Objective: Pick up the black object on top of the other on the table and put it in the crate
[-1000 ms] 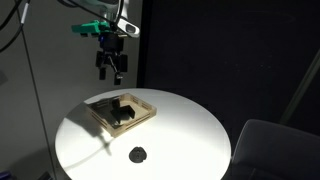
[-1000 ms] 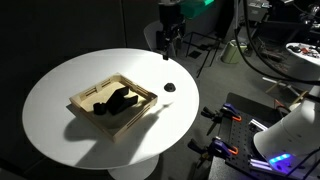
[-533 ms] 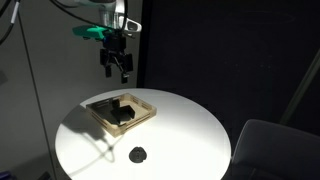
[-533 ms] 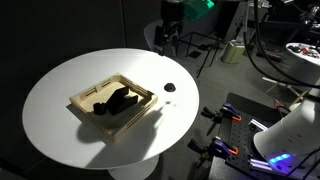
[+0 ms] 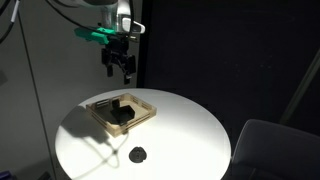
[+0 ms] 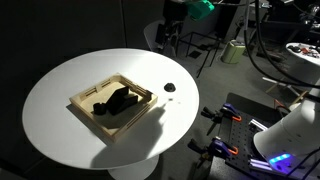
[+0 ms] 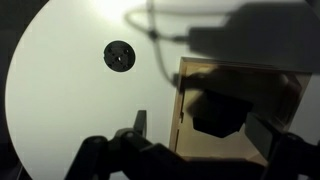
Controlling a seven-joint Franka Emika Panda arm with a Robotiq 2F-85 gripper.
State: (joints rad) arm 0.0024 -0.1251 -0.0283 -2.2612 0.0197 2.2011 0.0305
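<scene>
Wrist view shows the tool (image 7: 205, 135) empty with jaws spread, high above the crate (image 7: 180, 110) where the black object (image 6: 99, 107) appears to lie, so a careless descent could clip its rim or wrongly grab the other (image 7: 118, 56) off to the tool's side.

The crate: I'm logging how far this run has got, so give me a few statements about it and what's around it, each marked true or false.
1. The crate holds black pieces. True.
2. The end effector is lowered into the crate. False: it hangs high above the table.
3. A small flat black piece lies on the white table outside the crate. True.
4. That piece touches the crate's rim. False: bare table shows between them in the wrist view.
5. The end effector grips a black piece. False: its fingers are apart with nothing between them.
</scene>
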